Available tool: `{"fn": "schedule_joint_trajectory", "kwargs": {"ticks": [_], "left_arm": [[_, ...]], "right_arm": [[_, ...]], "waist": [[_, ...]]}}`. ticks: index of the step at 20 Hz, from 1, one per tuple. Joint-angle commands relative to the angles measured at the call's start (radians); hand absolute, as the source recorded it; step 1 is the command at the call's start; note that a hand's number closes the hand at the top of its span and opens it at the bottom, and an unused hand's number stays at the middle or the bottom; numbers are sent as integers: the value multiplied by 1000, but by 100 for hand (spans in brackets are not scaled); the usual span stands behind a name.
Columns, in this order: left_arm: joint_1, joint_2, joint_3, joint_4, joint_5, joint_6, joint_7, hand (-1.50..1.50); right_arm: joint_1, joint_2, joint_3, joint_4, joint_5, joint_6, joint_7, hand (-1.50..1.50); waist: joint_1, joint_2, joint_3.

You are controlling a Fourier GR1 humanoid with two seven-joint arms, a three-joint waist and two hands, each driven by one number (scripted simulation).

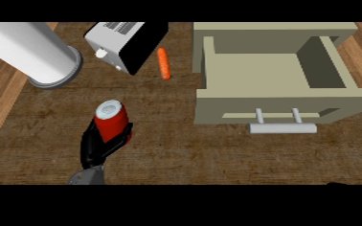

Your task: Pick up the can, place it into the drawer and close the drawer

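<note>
can [111, 119] base hidden by left hand [99, 146], right hand perhaps off-frame

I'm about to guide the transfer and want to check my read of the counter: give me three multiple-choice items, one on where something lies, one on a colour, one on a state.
1. Where does the carrot lie?
A. inside the drawer
B. between the toaster and the drawer unit
C. beside the handle

2. What colour is the body of the can?
A. red
B. green
C. blue

3. How does the drawer stand?
A. pushed shut
B. pulled open with the can inside
C. pulled open with nothing seen inside

Answers:
1. B, the carrot lies on the counter right of the toaster and left of the drawer unit.
2. A, red body under a pale lid, with the left hand curled round it.
3. C, the drawer's floor shows bare and its handle juts toward the robot.
</note>
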Motion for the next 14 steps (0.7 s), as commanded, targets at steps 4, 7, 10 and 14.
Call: {"fn": "schedule_joint_trajectory", "kwargs": {"ticks": [4,7,10,14], "left_arm": [[-11,-27,-21,-45,-6,-31,-3,150],[-39,-26,-25,34,-31,-58,-69,150],[-204,22,-20,98,-35,-89,30,150],[-374,11,7,295,-36,-155,-17,150]], "right_arm": [[-26,27,30,-17,56,-33,15,-150],[-20,-14,-26,-5,10,6,15,-150],[37,21,-2,-13,36,18,-41,-150],[-61,-28,-46,12,-24,7,-3,-150]], "waist": [[5,0,-1],[2,1,-1],[-8,2,-1],[-22,8,-2]]}}
